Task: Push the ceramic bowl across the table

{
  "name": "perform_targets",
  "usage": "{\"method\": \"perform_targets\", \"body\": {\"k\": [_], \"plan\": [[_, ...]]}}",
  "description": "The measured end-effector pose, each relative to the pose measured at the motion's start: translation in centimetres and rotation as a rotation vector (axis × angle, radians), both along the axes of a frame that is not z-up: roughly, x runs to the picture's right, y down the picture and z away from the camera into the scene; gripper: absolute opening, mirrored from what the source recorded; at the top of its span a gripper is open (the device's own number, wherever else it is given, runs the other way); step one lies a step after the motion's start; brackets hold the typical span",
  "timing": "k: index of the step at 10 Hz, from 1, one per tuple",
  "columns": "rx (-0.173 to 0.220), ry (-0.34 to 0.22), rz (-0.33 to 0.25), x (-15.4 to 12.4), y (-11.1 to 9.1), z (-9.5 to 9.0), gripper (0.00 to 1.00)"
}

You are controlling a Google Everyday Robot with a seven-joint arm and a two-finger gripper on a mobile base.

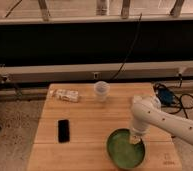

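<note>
The ceramic bowl is seen on the table close to the front edge, right of the middle and short of the front right corner; it sits upright and appears empty. The gripper is lowered at the bowl's right-hand rim, at or just inside it, though contact cannot be confirmed and how its jaws stand cannot be told. The white arm is brought in from beyond the right edge, bent over the front right part of the table. From this, the step in hand is judged to be the setting of the gripper against the bowl, with the push itself barely begun or about to be begun; most of the tabletop is left to be crossed. For the next move, a steady press against the rim or inner wall would be called for, held low so that the glossy bowl is slid rather than tipped. Towards the left edge a black phone is laid flat; a clear plastic cup is stood near the middle of the back edge, and a small packet is laid by the back left corner, all well apart from the bowl.
</note>
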State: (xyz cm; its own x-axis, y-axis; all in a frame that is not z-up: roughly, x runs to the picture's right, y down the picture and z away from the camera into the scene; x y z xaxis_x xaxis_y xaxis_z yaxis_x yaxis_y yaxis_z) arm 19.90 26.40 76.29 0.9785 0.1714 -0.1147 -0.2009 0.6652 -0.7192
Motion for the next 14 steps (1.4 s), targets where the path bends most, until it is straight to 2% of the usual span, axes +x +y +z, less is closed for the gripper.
{"method": "perform_targets", "body": {"k": [3,7,9,12,14], "plan": [[0.0,-0.003,-0.025,-0.8,-0.3,0.0,0.03],[0.007,-0.012,-0.059,-3.3,-2.3,1.6,0.03],[0.017,-0.009,-0.078,-2.4,-2.4,2.4,0.03],[0.031,-0.022,-0.099,-4.0,-4.3,4.6,0.03],[0.035,-0.021,-0.119,-3.9,-4.5,5.1,0.03]]}}
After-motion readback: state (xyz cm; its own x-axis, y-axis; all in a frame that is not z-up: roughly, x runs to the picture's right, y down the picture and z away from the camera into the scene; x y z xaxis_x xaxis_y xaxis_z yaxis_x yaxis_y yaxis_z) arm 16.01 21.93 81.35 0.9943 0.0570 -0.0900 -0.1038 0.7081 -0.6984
